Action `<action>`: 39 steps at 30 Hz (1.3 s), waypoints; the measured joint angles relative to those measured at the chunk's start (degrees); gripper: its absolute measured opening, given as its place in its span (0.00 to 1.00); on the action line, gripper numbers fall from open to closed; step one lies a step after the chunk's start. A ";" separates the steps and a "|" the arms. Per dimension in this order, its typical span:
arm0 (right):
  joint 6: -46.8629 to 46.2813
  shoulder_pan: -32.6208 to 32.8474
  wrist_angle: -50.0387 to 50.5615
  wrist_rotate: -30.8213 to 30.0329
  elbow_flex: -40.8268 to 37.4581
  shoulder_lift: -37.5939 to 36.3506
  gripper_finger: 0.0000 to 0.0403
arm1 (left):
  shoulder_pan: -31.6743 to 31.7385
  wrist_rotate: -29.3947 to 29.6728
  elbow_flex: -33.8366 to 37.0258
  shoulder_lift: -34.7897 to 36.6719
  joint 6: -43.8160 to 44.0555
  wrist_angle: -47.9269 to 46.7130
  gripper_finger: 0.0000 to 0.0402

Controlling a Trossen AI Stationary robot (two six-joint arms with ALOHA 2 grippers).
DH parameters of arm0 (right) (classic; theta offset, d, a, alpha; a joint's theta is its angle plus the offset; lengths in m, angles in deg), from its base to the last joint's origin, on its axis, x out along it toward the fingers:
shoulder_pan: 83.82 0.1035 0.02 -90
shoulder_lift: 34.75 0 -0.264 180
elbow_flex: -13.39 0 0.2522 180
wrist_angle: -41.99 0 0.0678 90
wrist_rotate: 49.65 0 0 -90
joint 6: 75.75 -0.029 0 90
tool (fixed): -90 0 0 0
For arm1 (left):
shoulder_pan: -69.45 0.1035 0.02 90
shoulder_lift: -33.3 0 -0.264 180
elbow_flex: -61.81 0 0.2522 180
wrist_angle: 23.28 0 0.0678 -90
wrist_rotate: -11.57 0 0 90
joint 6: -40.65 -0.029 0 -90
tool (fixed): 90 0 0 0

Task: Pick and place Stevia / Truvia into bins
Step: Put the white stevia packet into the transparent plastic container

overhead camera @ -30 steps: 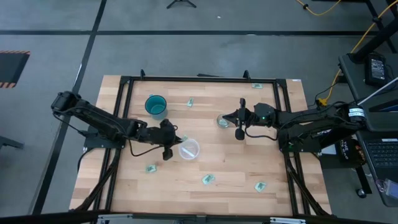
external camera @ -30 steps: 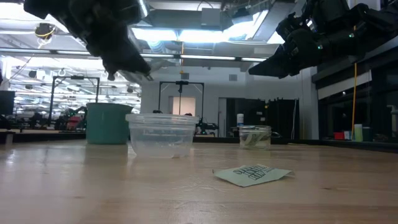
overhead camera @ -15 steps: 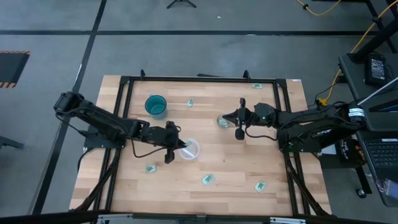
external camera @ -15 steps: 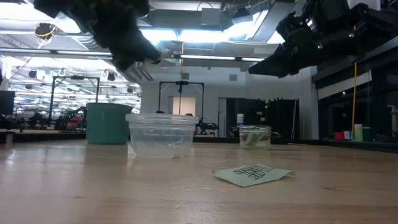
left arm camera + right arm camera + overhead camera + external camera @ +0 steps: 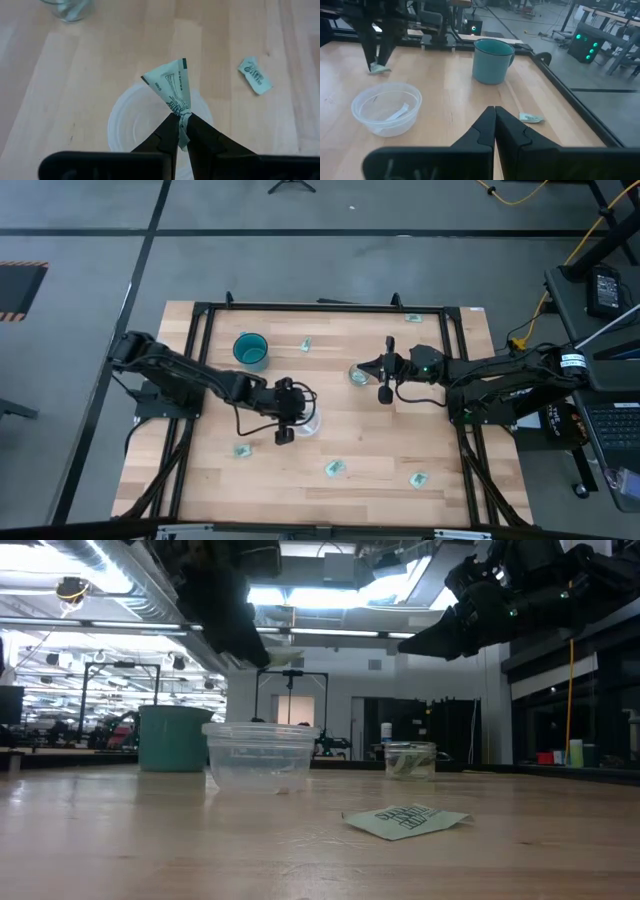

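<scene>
My left gripper [image 5: 297, 417] is shut on a pale green and white sweetener packet [image 5: 170, 89] and hovers above the wide translucent cup [image 5: 126, 131], which stands on the table near its middle [image 5: 309, 421]. In the low view the packet [image 5: 281, 657] hangs well above that cup's rim [image 5: 260, 729]. My right gripper [image 5: 366, 367] is shut and empty, raised beside the small clear glass cup [image 5: 357, 376], which has packets in it [image 5: 408, 762]. The teal cup [image 5: 250, 350] stands toward the far left. My left gripper pinches the packet between its two fingertips [image 5: 170, 125] at one narrow end [image 5: 180, 114], which is crumpled where the fingers meet. The fingers come from above, pointing down. The packet is lifted clear, and its free end fans out beyond the fingertips over the cup's opening.
Loose packets lie on the wood: one by the far edge [image 5: 306, 345], one at the far right [image 5: 413, 318], one left of the wide cup [image 5: 241, 450], two near the front [image 5: 335, 469] [image 5: 418, 478]. A black frame [image 5: 200, 308] borders the table.
My left gripper has carried the packet toward the table's right, from just left of the wide translucent cup to a place over it. The packet has stayed lifted in its fingers.
</scene>
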 joint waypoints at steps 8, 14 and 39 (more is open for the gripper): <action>0.00 -0.02 0.02 0.00 0.00 -0.01 0.04 | 2.33 -2.22 -0.50 -3.80 0.11 -0.26 0.07; 0.00 -0.02 0.04 0.00 0.00 0.00 0.04 | 3.19 -3.38 -0.46 -7.48 0.09 -0.07 0.07; 0.17 -0.02 0.09 0.00 0.00 -0.02 0.04 | 3.17 -5.25 -0.46 -12.05 -0.02 0.46 0.23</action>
